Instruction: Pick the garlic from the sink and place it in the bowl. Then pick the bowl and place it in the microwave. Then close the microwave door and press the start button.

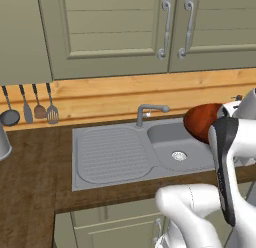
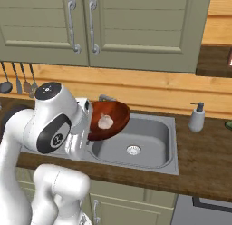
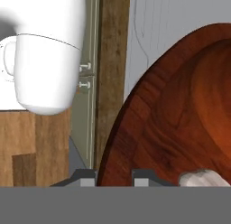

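Mostly hidden behind the arm, the end effector (image 3: 115, 175) grips the rim of one bowl (image 2: 108, 119), held tilted above the sink (image 2: 154, 140). One garlic (image 2: 105, 122) lies inside it.

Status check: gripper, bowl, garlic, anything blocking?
Gripper shut on bowl rim, bowl tilted above sink. Garlic inside bowl. Faucet close behind.

The glossy reddish-brown bowl (image 2: 108, 119) hangs tilted above the grey sink (image 2: 149, 142) basin. The small whitish garlic (image 2: 105, 122) lies inside it.
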Controlling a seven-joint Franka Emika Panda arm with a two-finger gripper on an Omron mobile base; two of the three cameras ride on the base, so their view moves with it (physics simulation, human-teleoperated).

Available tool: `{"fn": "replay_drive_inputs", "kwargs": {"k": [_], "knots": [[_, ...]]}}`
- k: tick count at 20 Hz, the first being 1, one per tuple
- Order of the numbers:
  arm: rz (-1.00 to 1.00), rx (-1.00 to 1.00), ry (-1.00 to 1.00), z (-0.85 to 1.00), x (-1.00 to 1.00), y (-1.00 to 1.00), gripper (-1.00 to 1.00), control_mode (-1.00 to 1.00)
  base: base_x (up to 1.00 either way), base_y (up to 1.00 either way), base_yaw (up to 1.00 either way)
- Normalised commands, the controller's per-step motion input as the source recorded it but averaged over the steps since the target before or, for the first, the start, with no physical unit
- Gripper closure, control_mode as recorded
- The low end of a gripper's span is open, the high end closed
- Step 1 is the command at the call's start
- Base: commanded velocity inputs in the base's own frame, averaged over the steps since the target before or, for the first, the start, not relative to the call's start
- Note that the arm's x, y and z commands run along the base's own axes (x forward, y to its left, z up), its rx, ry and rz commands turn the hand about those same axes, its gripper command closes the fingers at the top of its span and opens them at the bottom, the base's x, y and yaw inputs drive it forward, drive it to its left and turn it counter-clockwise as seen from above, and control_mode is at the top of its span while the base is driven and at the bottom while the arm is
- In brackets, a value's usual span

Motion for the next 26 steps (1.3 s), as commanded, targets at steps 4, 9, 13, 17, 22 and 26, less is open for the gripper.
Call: {"fn": "replay_drive_inputs", "kwargs": {"k": [4,9,13,17,22,26], "knots": [[0.01,0.01,0.00,0.05,-0.12,0.00,1.00,1.00,-0.56,0.00,0.01],[0.00,0.00,0.00,0.00,0.00,0.00,1.00,1.00,-1.00,-0.09,0.00],[0.00,0.00,0.00,0.00,0.00,0.00,1.00,1.00,-0.32,-0.02,-0.06],[0.00,0.00,0.00,0.00,0.00,0.00,1.00,1.00,0.00,-0.32,-0.39],[0.00,0.00,0.00,0.00,0.00,0.00,1.00,1.00,0.00,-0.33,-0.65],[0.00,0.00,0.00,0.00,0.00,0.00,1.00,1.00,0.00,-0.41,-0.76]]}}
